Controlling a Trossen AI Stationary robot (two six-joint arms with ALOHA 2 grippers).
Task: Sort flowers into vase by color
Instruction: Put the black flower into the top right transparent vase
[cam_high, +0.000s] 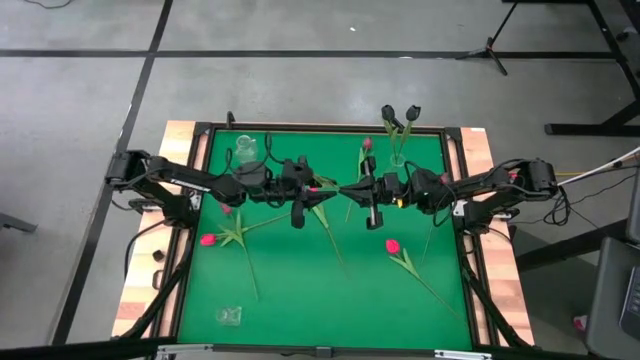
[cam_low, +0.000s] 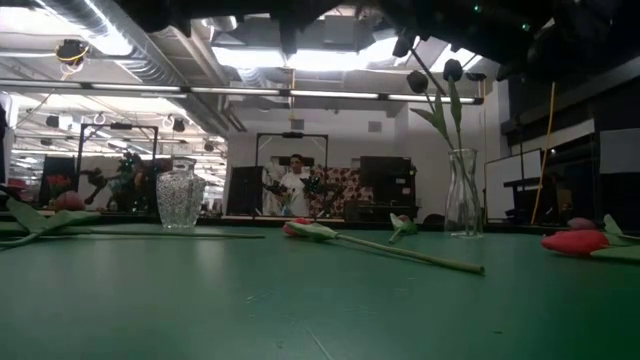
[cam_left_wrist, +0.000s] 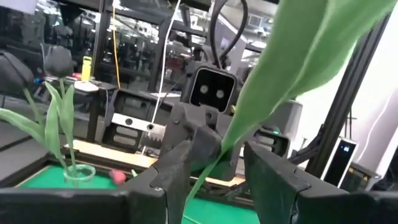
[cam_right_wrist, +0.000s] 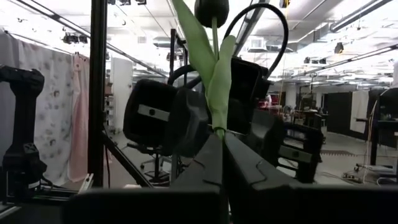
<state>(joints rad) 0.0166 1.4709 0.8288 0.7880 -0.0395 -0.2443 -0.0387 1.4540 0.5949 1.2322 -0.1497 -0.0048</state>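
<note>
Both arms meet above the table's middle. My right gripper (cam_high: 360, 189) (cam_right_wrist: 222, 135) is shut on a tulip (cam_right_wrist: 214, 68) with a dark head (cam_right_wrist: 211, 9) and green leaves. The tulip stands up, leaning toward my left gripper (cam_high: 322, 188) (cam_left_wrist: 217, 158), which is open, its fingers standing either side of the stem (cam_left_wrist: 205, 177) and the leaf (cam_left_wrist: 292, 56) without touching. A tall glass vase (cam_high: 398, 155) (cam_low: 462, 195) at the far edge holds two dark tulips (cam_low: 435, 78). A cut-glass vase (cam_high: 246, 150) (cam_low: 180, 198) stands far left. Several pink tulips (cam_high: 207, 240) (cam_high: 392, 245) lie flat on the mat. My right gripper pinches the tulip's stem (cam_right_wrist: 218, 129) just below the leaves, between its two shut fingers (cam_right_wrist: 249, 165). The fingers come level from the table's right side, roughly across the stem. The flower is lifted clear of the table, with its head up, leaning toward the left arm.
A small glass (cam_high: 230, 316) sits near the mat's near-left corner. Another pink tulip (cam_high: 367, 146) lies beside the tall vase, and one with a long stem (cam_low: 300, 228) lies under the grippers. The green mat (cam_high: 300, 300) has a raised dark frame. A person (cam_low: 296, 185) shows far behind the table.
</note>
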